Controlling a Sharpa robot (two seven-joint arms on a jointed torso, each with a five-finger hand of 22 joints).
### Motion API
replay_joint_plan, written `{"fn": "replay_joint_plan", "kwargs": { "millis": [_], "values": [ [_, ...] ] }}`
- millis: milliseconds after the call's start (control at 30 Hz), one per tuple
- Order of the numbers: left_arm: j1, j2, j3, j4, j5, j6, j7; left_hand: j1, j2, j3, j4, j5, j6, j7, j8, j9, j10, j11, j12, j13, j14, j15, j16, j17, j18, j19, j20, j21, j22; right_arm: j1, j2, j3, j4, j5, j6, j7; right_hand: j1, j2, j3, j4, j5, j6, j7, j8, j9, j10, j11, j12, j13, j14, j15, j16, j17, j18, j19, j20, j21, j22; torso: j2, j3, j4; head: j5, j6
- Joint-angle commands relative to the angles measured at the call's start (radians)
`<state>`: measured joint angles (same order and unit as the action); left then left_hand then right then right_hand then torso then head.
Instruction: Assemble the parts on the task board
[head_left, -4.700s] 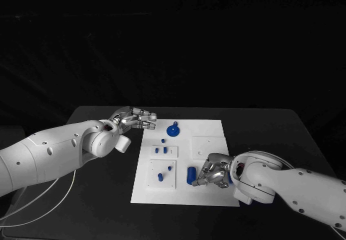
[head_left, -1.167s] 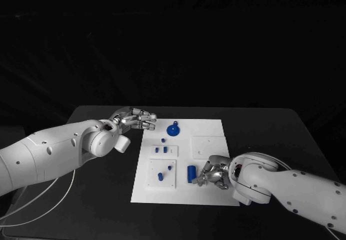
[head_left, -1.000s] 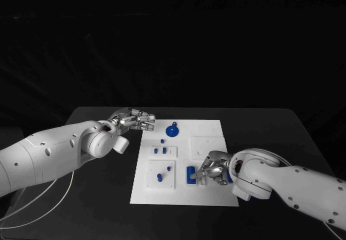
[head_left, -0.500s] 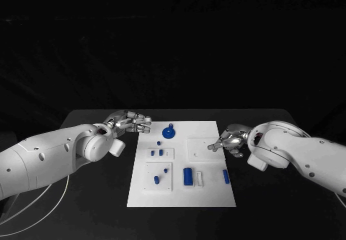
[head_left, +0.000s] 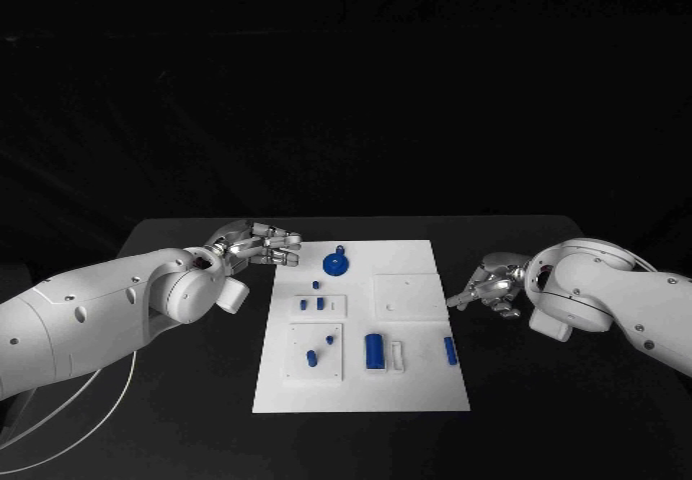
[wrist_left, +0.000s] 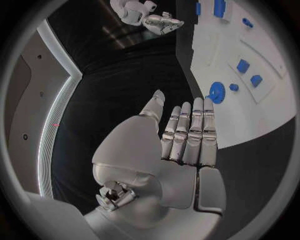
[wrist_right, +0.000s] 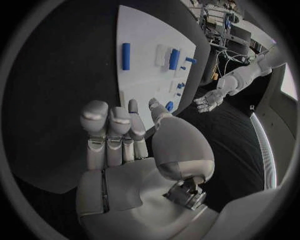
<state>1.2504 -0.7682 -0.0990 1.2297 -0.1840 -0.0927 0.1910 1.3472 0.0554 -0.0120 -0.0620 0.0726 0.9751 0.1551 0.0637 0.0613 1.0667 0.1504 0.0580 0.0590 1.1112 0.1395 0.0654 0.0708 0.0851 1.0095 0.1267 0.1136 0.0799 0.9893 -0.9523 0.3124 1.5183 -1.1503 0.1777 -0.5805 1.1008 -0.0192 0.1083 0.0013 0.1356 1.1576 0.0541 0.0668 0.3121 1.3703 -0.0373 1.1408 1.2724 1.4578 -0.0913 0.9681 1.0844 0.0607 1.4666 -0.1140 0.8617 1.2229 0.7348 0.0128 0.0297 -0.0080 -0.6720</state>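
The task board (head_left: 404, 300) lies in the middle of the black worktop (head_left: 173, 400), with blue parts (head_left: 375, 350) spread over it. The left robot hand (head_left: 264, 243) hangs just off the board's far left corner, fingers loosely apart and holding nothing. The right robot hand (head_left: 490, 285) sits just off the board's right edge, also empty with fingers apart
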Motion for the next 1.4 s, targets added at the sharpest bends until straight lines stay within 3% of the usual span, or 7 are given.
{"fn": "replay_joint_plan", "kwargs": {
  "millis": [33, 300, 433, 633, 900, 1233, 1400],
  "values": [
    [0.000, -0.001, 0.001, 0.006, -0.007, 0.007, 0.012, 0.004, 0.000, 0.000, -0.008, 0.003, 0.003, 0.000, -0.002, 0.000, -0.005, -0.001, 0.001, 0.001, -0.006, 0.001, -0.003, 0.001, -0.017, -0.002, 0.000, -0.001, -0.001, -0.021, -0.006, -0.003, 0.008, -0.044, 0.063, -0.004, -0.001, -0.016, 0.004, 0.012, 0.002, -0.012, 0.000, -0.004, -0.011, -0.003, 0.008, -0.003, -0.002, 0.001, 0.007, 0.001, 0.002, 0.008, 0.055, 0.006, -0.002, 0.003, -0.001, 0.0005, -0.0029, -0.004, 0.001],
    [-0.001, -0.001, 0.001, 0.011, -0.010, 0.000, 0.019, 0.002, 0.000, 0.000, -0.010, 0.002, 0.007, 0.000, -0.002, 0.001, -0.003, -0.001, 0.001, 0.001, -0.007, 0.001, -0.003, 0.001, -0.018, -0.004, 0.000, -0.002, -0.001, -0.066, 0.014, -0.008, -0.007, -0.058, 0.047, 0.002, 0.002, -0.059, 0.028, 0.082, 0.030, -0.053, 0.018, -0.004, -0.074, -0.016, 0.018, -0.019, -0.023, 0.001, 0.014, 0.000, 0.003, 0.014, 0.055, 0.013, -0.009, 0.008, -0.001, 0.0011, -0.0013, -0.010, 0.001],
    [-0.001, 0.000, 0.001, 0.013, -0.010, -0.002, 0.021, -0.001, 0.000, -0.001, -0.011, 0.002, 0.008, 0.000, -0.002, 0.001, -0.002, -0.001, 0.001, 0.001, -0.007, 0.001, -0.003, 0.001, -0.018, -0.005, 0.000, -0.002, -0.001, -0.074, 0.026, -0.016, -0.015, -0.068, 0.067, -0.011, -0.003, -0.068, 0.023, 0.102, 0.023, -0.055, 0.019, -0.003, -0.090, -0.019, 0.019, -0.020, -0.027, 0.001, 0.015, 0.000, 0.003, 0.015, 0.055, 0.015, -0.011, 0.010, -0.001, -0.0007, 0.0026, -0.014, 0.000],
    [-0.001, -0.001, 0.001, 0.013, -0.010, -0.002, 0.021, -0.001, 0.000, -0.001, -0.011, 0.002, 0.008, 0.000, -0.002, 0.001, -0.002, -0.001, 0.001, 0.001, -0.007, 0.001, -0.003, 0.001, -0.018, -0.005, 0.000, -0.002, -0.001, -0.079, 0.037, -0.027, -0.019, -0.081, 0.084, -0.025, -0.003, -0.083, 0.027, 0.131, 0.007, -0.046, 0.015, -0.004, -0.093, -0.020, 0.016, -0.020, -0.030, 0.001, 0.013, -0.001, 0.002, 0.013, 0.056, 0.014, -0.014, 0.012, -0.001, -0.0018, 0.0022, -0.010, -0.006],
    [-0.001, -0.003, 0.001, 0.014, -0.010, 0.001, 0.020, -0.004, 0.000, -0.001, -0.012, 0.003, 0.005, 0.000, -0.002, 0.000, -0.002, -0.001, 0.001, 0.001, -0.008, 0.001, -0.004, 0.001, -0.018, -0.005, 0.000, -0.002, -0.001, -0.083, 0.047, -0.046, -0.020, -0.121, 0.106, -0.043, 0.003, -0.088, 0.029, 0.133, -0.010, -0.027, 0.010, -0.002, -0.088, -0.021, 0.013, -0.022, -0.032, 0.000, 0.012, -0.004, 0.001, 0.011, 0.055, 0.012, -0.017, 0.013, -0.001, -0.0018, 0.0033, -0.008, -0.011],
    [-0.001, -0.007, 0.001, 0.014, -0.007, 0.008, 0.017, -0.006, 0.000, -0.003, -0.014, 0.002, 0.005, 0.000, -0.002, 0.000, -0.003, -0.001, 0.001, 0.001, -0.010, 0.002, -0.004, 0.001, -0.018, -0.006, 0.001, -0.002, -0.001, -0.088, 0.050, -0.058, -0.017, -0.152, 0.104, -0.049, 0.008, -0.088, 0.038, 0.129, -0.013, -0.004, 0.003, -0.003, -0.080, -0.019, 0.010, -0.020, -0.031, 0.001, 0.010, -0.004, 0.002, 0.008, 0.056, 0.010, -0.016, 0.015, -0.001, -0.0019, 0.0027, -0.005, -0.017],
    [-0.001, -0.006, 0.001, 0.013, -0.006, 0.011, 0.015, -0.006, 0.000, -0.003, -0.014, 0.002, 0.005, 0.000, -0.002, 0.000, -0.003, -0.001, 0.001, 0.001, -0.010, 0.002, -0.004, 0.001, -0.018, -0.006, 0.001, -0.002, -0.001, -0.088, 0.053, -0.066, -0.014, -0.155, 0.095, -0.047, 0.025, -0.060, 0.051, 0.076, -0.016, 0.005, 0.001, -0.003, -0.078, -0.015, 0.009, -0.013, -0.026, 0.002, 0.009, -0.001, 0.006, 0.006, 0.056, 0.009, -0.013, 0.018, -0.001, -0.0009, 0.0009, -0.004, -0.017]
  ]
}}
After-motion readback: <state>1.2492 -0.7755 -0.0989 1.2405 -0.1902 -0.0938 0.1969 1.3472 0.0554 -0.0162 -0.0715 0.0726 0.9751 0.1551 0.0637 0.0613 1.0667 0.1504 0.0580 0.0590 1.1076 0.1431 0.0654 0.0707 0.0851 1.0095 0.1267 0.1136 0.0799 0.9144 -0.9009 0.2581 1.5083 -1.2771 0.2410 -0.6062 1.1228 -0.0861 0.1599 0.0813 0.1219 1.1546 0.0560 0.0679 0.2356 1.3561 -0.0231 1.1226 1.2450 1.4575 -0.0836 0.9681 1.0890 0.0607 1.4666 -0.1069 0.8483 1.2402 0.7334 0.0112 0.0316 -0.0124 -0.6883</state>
